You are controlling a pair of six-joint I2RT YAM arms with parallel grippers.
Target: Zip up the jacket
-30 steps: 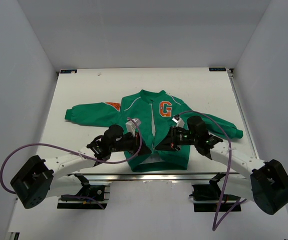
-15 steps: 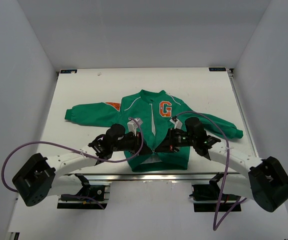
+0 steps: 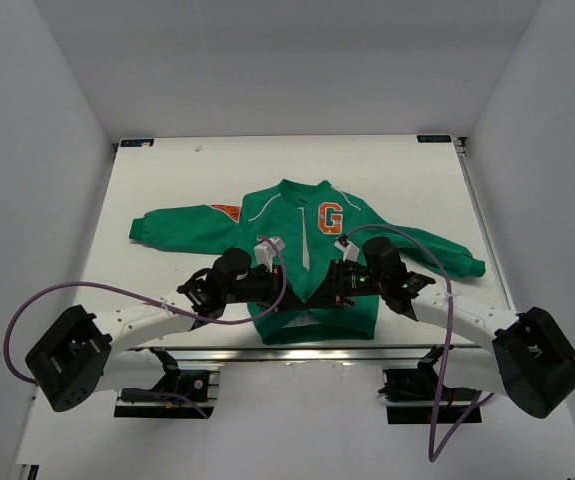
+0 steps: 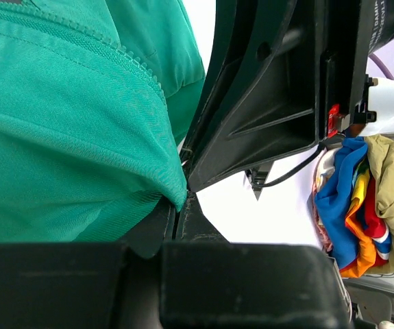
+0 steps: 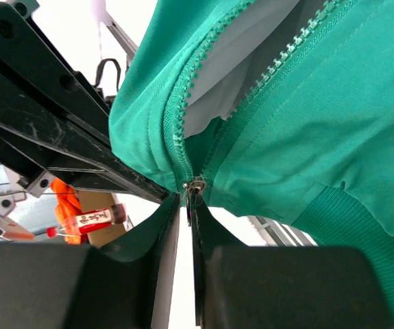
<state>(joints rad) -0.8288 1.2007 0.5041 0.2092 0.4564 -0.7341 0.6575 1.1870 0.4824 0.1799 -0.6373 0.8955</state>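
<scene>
The green jacket [image 3: 297, 235] lies flat on the white table, its orange "G" patch [image 3: 331, 217] facing up and its front open above the hem. My left gripper [image 3: 289, 292] is shut on the left front's bottom edge, and green fabric [image 4: 66, 137] is pinched between its fingertips [image 4: 166, 219]. My right gripper [image 3: 317, 292] is shut on the zipper pull [image 5: 192, 192] at the bottom of the zipper. The two rows of teeth [image 5: 286, 48] spread apart above the slider, showing pale lining [image 5: 231, 75]. The two grippers sit almost touching at the hem.
The table's front rail [image 3: 287, 350] runs just in front of the grippers. The right arm's black body [image 4: 272, 89] fills the left wrist view close by. A pile of coloured clothes [image 4: 354, 199] and a red-labelled bottle [image 5: 97, 218] lie off the table.
Both grippers have closed in toward the jacket's bottom centre. The right one has slid left to the zipper's base, and the left one has moved slightly right.
</scene>
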